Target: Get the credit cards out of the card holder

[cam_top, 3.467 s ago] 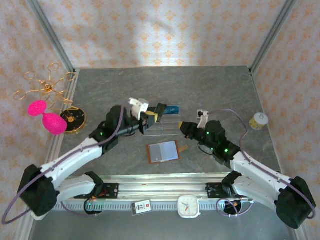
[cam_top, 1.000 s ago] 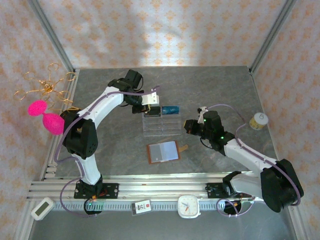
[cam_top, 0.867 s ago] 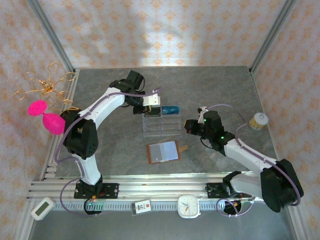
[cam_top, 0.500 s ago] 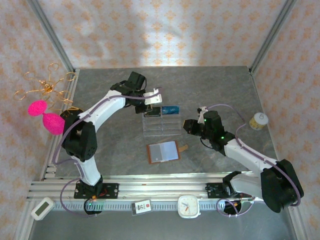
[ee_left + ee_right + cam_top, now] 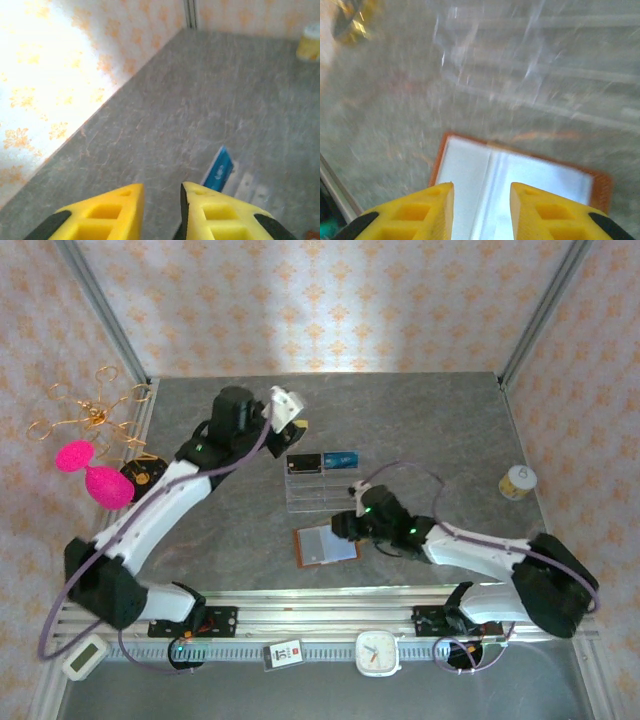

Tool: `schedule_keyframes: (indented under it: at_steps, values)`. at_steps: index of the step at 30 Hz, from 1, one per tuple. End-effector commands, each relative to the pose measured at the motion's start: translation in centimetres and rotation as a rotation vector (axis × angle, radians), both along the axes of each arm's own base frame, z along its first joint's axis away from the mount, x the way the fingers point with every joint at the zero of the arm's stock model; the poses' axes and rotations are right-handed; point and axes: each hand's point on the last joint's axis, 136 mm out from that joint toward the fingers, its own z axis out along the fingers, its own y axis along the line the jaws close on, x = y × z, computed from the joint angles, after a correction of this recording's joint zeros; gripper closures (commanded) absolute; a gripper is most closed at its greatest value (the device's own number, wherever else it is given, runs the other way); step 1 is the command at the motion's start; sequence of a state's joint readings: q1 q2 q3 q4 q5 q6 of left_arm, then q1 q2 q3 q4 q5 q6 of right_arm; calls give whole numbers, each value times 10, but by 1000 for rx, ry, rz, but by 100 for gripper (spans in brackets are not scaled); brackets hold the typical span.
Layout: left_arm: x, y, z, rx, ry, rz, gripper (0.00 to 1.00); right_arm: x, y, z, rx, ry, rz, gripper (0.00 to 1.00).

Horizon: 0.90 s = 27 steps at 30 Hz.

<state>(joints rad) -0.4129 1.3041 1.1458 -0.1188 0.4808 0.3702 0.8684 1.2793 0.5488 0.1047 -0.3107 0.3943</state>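
I see both released and empty: right gripper [image 5: 481, 186] over the open holder [image 5: 540, 180] near the bench's [image 5: 450, 410] front edge, left gripper [image 5: 162, 187] beyond the tray [image 5: 322, 495], blue card [image 5: 342, 460] and black card [image 5: 304, 463] at its far end.

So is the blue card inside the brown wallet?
No, the blue card sits at the far end of the clear tray, apart from the open wallet.

Left claw [image 5: 162, 195] ajar, stretched far forward; right claw [image 5: 481, 192] ajar, angled downward.
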Motion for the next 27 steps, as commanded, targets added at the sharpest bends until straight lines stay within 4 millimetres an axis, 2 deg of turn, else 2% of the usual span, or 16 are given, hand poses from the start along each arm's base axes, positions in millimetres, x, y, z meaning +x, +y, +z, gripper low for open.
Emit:
schedule_keyframes:
  at_steps: [1,3,6,12,15,21,23,26,27]
  values:
    - [-20,3,7,-376,61,75,72,-4,11,-7,-134,-90,16,65]
    - [-35,23,-7,-521,74,158,70,-14,23,-15,-198,-112,54,65]
    - [-57,42,-36,-676,158,237,68,-22,38,-22,-264,-144,90,64]
    - [-88,55,-90,-811,326,294,68,-28,57,-36,-398,-196,130,63]
    - [-101,59,-110,-857,385,311,69,-27,57,-49,-453,-190,125,63]
    - [-118,61,-143,-835,455,333,71,-25,48,-74,-588,-189,100,63]
    - [-121,62,-155,-808,479,354,71,-26,46,-80,-597,-174,91,70]
    - [-129,57,-169,-781,515,348,71,-29,50,-79,-535,-149,73,93]
    - [-132,53,-173,-775,530,337,71,-29,52,-76,-499,-139,62,97]
